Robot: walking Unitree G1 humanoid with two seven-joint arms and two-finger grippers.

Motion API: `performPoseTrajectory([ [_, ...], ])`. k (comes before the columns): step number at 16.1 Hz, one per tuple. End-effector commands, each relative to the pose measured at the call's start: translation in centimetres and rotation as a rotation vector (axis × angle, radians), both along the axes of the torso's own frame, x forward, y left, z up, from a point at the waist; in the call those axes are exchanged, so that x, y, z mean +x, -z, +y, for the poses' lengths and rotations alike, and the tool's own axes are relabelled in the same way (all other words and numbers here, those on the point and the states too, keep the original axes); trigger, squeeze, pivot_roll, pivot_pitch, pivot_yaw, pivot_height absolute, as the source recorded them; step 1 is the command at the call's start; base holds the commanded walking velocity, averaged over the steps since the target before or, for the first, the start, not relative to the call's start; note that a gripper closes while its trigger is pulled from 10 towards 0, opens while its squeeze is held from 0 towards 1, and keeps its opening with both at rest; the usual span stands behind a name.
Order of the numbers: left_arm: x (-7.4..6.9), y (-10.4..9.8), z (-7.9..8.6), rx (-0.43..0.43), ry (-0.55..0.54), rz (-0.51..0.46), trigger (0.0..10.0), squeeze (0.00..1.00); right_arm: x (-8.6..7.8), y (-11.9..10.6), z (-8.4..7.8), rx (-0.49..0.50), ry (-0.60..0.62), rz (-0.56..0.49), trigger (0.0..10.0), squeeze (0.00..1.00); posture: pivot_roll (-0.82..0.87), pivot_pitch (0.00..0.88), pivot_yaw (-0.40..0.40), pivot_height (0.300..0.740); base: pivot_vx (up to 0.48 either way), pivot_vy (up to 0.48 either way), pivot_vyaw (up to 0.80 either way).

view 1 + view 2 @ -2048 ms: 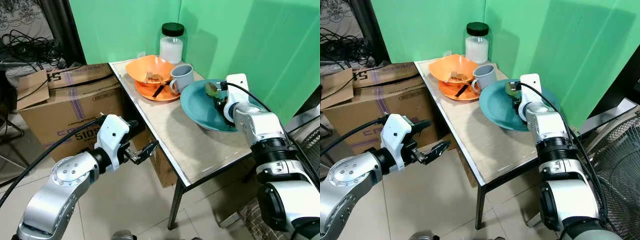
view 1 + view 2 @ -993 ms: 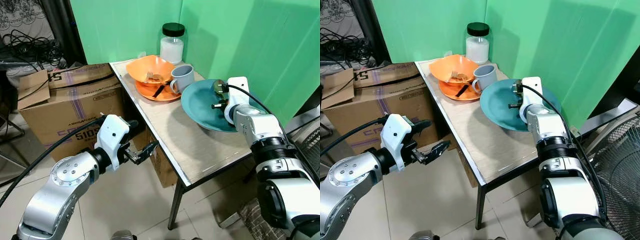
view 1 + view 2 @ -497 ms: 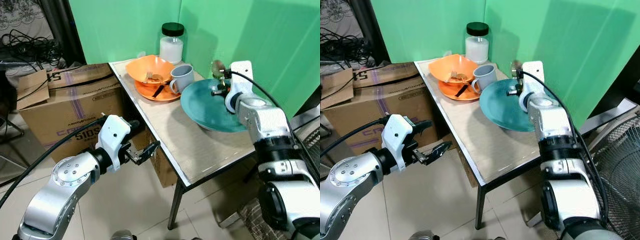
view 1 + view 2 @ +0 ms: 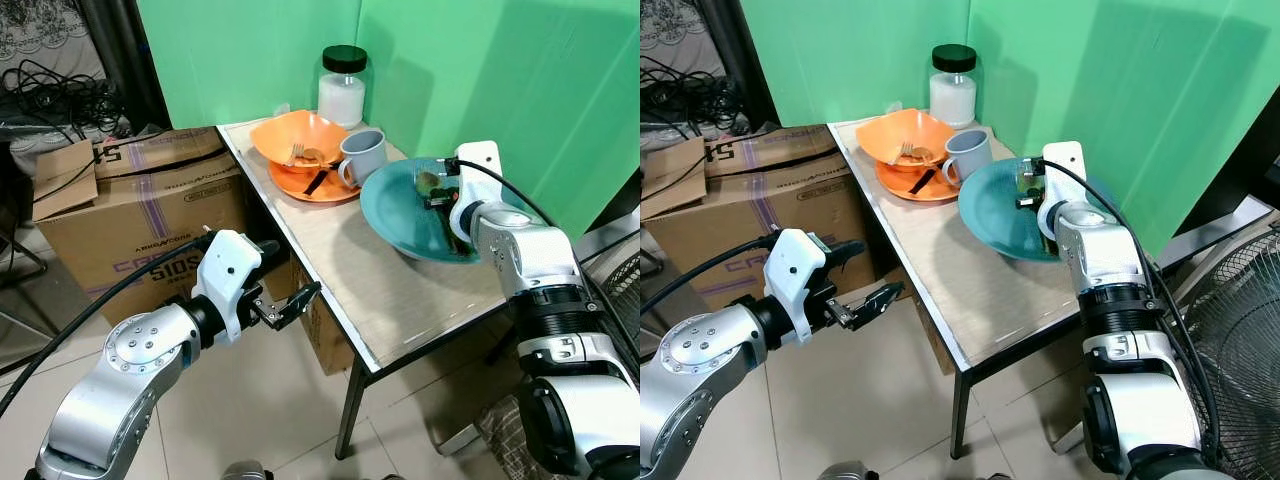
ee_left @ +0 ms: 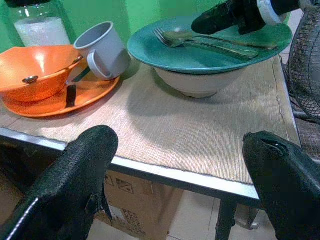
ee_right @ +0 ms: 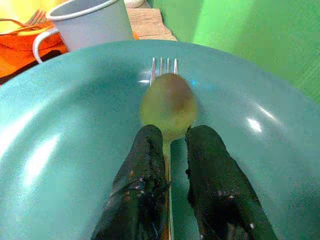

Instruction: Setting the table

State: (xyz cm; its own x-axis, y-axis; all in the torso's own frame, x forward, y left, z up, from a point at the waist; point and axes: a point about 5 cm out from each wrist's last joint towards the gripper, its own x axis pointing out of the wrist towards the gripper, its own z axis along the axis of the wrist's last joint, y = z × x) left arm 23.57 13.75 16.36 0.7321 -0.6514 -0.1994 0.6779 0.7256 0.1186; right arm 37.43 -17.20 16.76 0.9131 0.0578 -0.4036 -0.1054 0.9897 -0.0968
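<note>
A teal plate (image 4: 400, 215) rests on a white bowl (image 5: 195, 85) at the table's right side. A fork (image 6: 162, 65) lies in the plate. My right gripper (image 6: 170, 132) is low over the plate and slightly open over the handle of a spoon (image 6: 167, 102), whose bowl sits over the fork's tines. An orange bowl (image 4: 295, 135) with a fork in it stands on an orange plate (image 4: 300, 185) at the back, with a grey mug (image 4: 365, 155) beside it. My left gripper (image 4: 283, 275) is open and holds nothing, just off the table's left edge.
A glass jar (image 4: 343, 85) with a black lid stands in the back corner against the green wall. Cardboard boxes (image 4: 140, 210) sit on the floor left of the table (image 4: 370, 290). A fan (image 4: 1240, 320) stands on the right.
Half a second ago my right gripper held the spoon raised above the teal plate; now it has come back down into the plate. My left arm has not moved.
</note>
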Motion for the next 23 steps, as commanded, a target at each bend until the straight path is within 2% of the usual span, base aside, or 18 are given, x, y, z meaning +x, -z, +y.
performPoseTrajectory([
  [1,0.1,0.0,-0.1,0.012,0.008,-0.007,10.0,0.00,0.0,-0.6,-0.1,-0.006,-0.005,-0.010,10.0,1.00,0.20,0.000,-0.037,0.740,0.000,0.000,0.00],
  [5,0.1,0.0,-0.1,0.010,0.004,-0.007,10.0,0.00,0.2,-1.3,-0.1,-0.015,-0.015,-0.025,10.0,1.00,0.20,0.000,-0.039,0.740,0.000,0.000,0.00],
  [7,0.1,0.0,-0.1,0.010,0.002,-0.007,10.0,0.00,-0.2,-1.3,0.1,-0.034,-0.047,0.002,10.0,1.00,0.19,0.000,-0.039,0.740,0.000,0.000,0.00],
  [10,0.1,0.1,-0.2,0.010,0.003,-0.005,10.0,0.00,-0.2,-0.6,-0.8,-0.065,0.009,0.015,10.0,1.00,0.19,0.000,-0.034,0.740,0.000,0.000,0.00],
  [11,0.2,0.0,-0.2,0.010,0.002,-0.005,10.0,0.00,0.0,-0.5,-1.2,-0.062,0.030,0.009,10.0,0.00,0.19,0.000,-0.034,0.740,0.000,0.000,0.00],
  [16,0.3,0.0,-0.1,0.012,0.000,-0.007,10.0,0.00,0.3,-0.2,-2.2,-0.100,0.059,0.007,10.0,0.00,0.19,0.000,-0.034,0.740,0.000,0.000,0.00],
  [18,0.3,0.0,-0.1,0.013,-0.002,-0.008,10.0,0.00,0.3,0.0,-2.6,-0.146,0.064,0.008,10.0,0.00,0.19,0.000,-0.034,0.740,0.000,0.000,0.00],
  [21,0.3,0.0,-0.1,0.013,-0.001,-0.009,10.0,0.00,0.3,0.0,-2.6,-0.159,0.047,0.005,10.0,0.00,0.19,0.000,-0.031,0.740,0.000,0.000,0.00],
  [22,0.3,0.0,-0.1,0.013,0.000,-0.009,10.0,0.00,0.3,0.0,-2.5,-0.163,0.036,0.004,9.7,0.00,0.19,0.000,-0.031,0.740,0.000,0.000,0.00],
  [23,0.3,0.0,-0.1,0.013,0.000,-0.010,10.0,0.00,0.3,0.0,-2.5,-0.163,0.032,0.007,6.5,0.00,0.19,0.000,-0.031,0.740,0.000,0.000,0.00],
])
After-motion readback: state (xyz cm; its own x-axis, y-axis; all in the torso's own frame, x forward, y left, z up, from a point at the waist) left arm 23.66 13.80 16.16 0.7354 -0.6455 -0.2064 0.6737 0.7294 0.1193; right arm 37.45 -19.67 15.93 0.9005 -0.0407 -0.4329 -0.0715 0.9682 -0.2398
